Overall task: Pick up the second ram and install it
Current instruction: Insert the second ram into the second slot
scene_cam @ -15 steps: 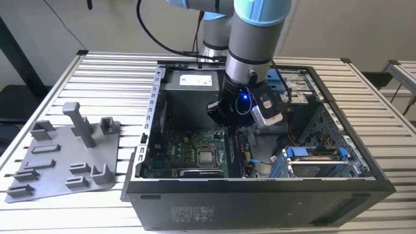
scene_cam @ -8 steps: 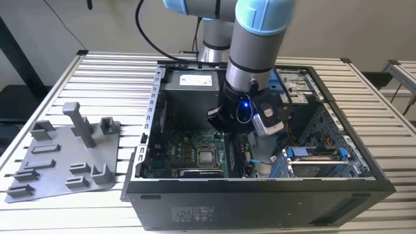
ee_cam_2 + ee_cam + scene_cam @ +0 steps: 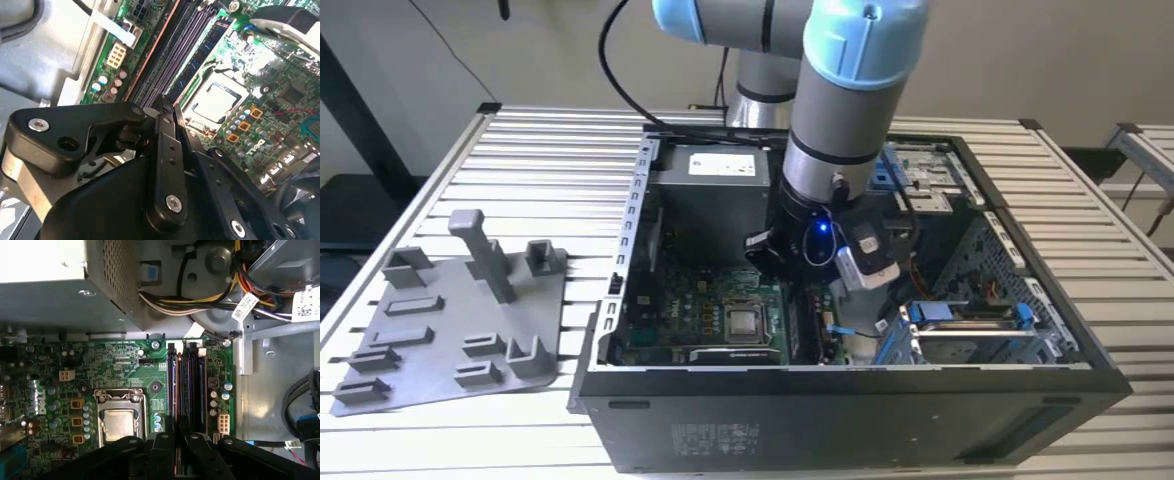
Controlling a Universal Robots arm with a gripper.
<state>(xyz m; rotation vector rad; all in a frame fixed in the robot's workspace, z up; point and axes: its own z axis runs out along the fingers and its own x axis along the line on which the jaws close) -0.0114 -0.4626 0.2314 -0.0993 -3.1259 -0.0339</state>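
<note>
The black gripper [image 3: 177, 432] is pinched to a narrow slit, its two fingers [image 3: 160, 455] almost meeting. In that slit sits what looks like the second ram [image 3: 177, 390], a slim, flat, dark memory stick seen edge-on. It runs in line with the bank of long dark memory slots [image 3: 192, 385] on the green motherboard [image 3: 125, 370]. Whether the stick is already seated in a slot I cannot tell. In the second wrist view the gripper [image 3: 161, 102] tips stand just over the near end of the same slots, beside the square silver processor socket [image 3: 215, 102].

In the centre of the exterior view, the grey robot arm with blue joint caps [image 3: 841, 130] reaches steeply down. Its wrist is inside the open black computer case [image 3: 854, 420], just beside the grey power-supply box [image 3: 714, 170].

Towards the exterior view's left, well apart from the arm, a grey plastic tray with upright holder blocks [image 3: 454, 320] lies on the white slatted metal table [image 3: 547, 150].
</note>
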